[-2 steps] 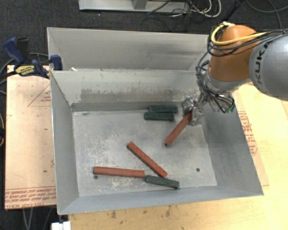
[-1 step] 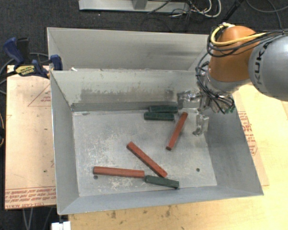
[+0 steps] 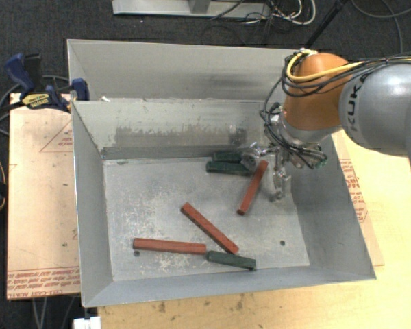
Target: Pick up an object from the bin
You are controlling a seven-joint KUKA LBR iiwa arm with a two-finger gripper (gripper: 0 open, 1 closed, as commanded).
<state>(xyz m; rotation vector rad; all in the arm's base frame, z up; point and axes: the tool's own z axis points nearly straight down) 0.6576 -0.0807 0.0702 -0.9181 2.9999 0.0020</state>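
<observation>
**Camera view: gripper low at the right side of the bin, at the upper end of a red stick**

The camera view shows the grey metal bin [image 3: 89,197] with a few sticks spread on its floor. The arm [image 3: 387,108] comes in from the right, and its orange cover [image 3: 315,91] hangs over the back right part of the bin. Under the cover the gripper [image 3: 272,172] is low, near the floor and close to the right wall.

The thing nearest to the gripper is a slanted red stick [image 3: 251,190]. Its upper end reaches into the gripper's metal parts and its lower end points toward the front left. Whether the gripper is spread, pressed together, or pinching this stick, I cannot tell, because the metal parts and the stick's end overlap there.

Just to the left of the gripper, near the back wall, lie the dark green pieces [image 3: 226,163], close together.

The other things are well apart from the gripper, in the front half of the bin. A second red stick [image 3: 209,229] lies diagonally in the middle. A third red stick [image 3: 169,246] lies almost level, near the front. A dark green stick [image 3: 231,260] lies just beside the right end of the third one, under the lower end of the diagonal one.
</observation>
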